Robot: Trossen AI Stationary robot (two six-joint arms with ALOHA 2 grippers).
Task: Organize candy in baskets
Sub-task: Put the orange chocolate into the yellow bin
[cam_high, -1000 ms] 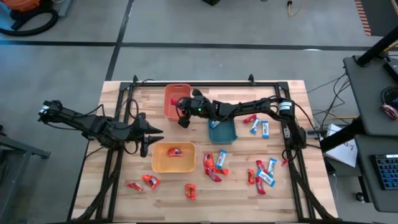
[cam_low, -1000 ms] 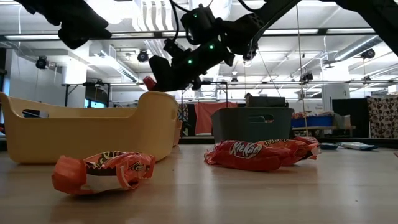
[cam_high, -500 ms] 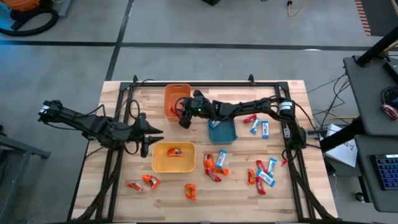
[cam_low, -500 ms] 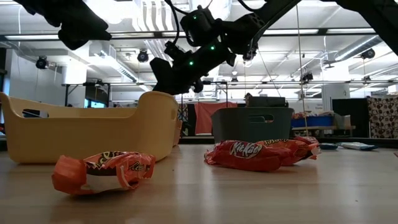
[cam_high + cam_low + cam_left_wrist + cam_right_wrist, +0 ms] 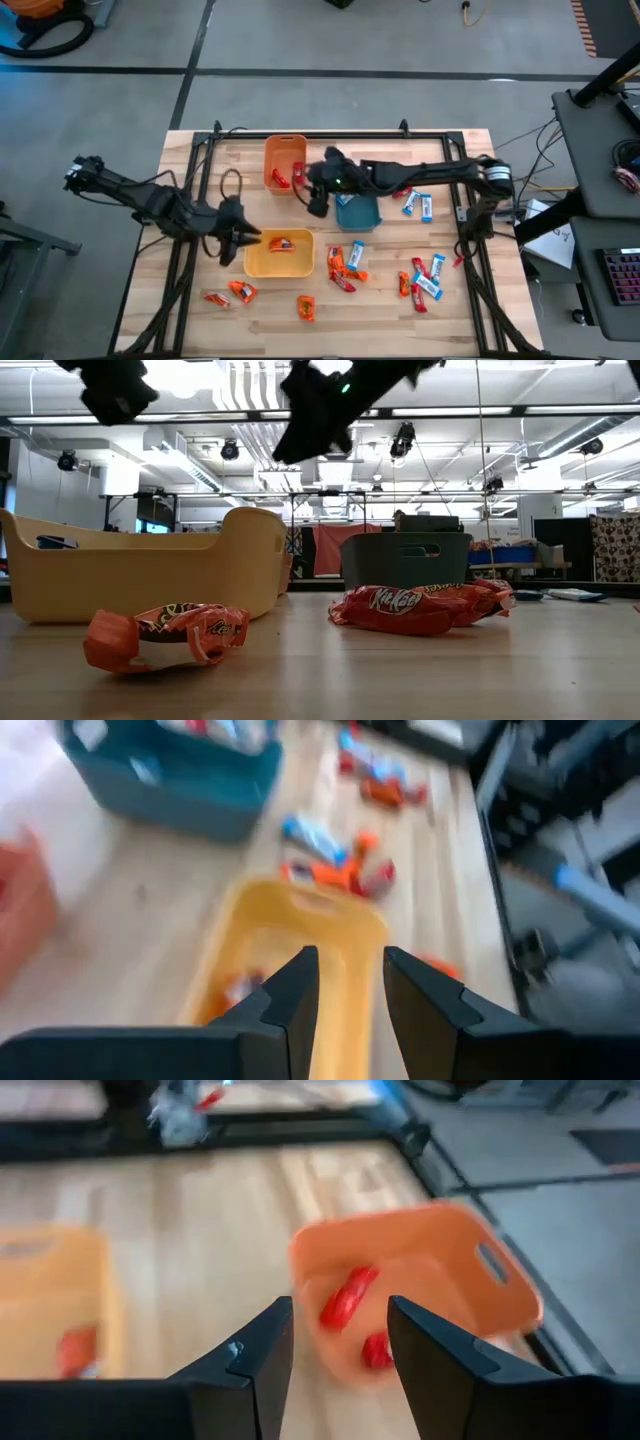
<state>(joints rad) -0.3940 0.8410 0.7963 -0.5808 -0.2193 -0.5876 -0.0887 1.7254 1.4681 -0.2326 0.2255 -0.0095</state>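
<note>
An orange basket (image 5: 285, 158) at the far middle holds two red candy bars (image 5: 350, 1296). A dark teal basket (image 5: 358, 211) stands to its right, and a yellow basket (image 5: 279, 253) nearer the front holds one orange candy (image 5: 281, 244). My right gripper (image 5: 318, 206) hangs open, with nothing in it, between the orange and teal baskets. Its fingers (image 5: 250, 1360) frame the orange basket (image 5: 420, 1280). My left gripper (image 5: 240, 246) is open and bare over the yellow basket's left rim (image 5: 340, 935). Loose candy (image 5: 343, 268) lies on the table.
More candy lies at the near left (image 5: 231, 292), near middle (image 5: 306, 308), right (image 5: 425, 280) and far right (image 5: 415, 202). In the low view an orange candy (image 5: 165, 637) and a red bar (image 5: 400, 608) lie in front of the baskets. A black frame (image 5: 470, 250) edges the table.
My right gripper has opened and dropped a red candy into the orange basket. It has then risen and drawn back toward the table's right. My left gripper has swung toward the near edge, to the yellow basket's left rim.
</note>
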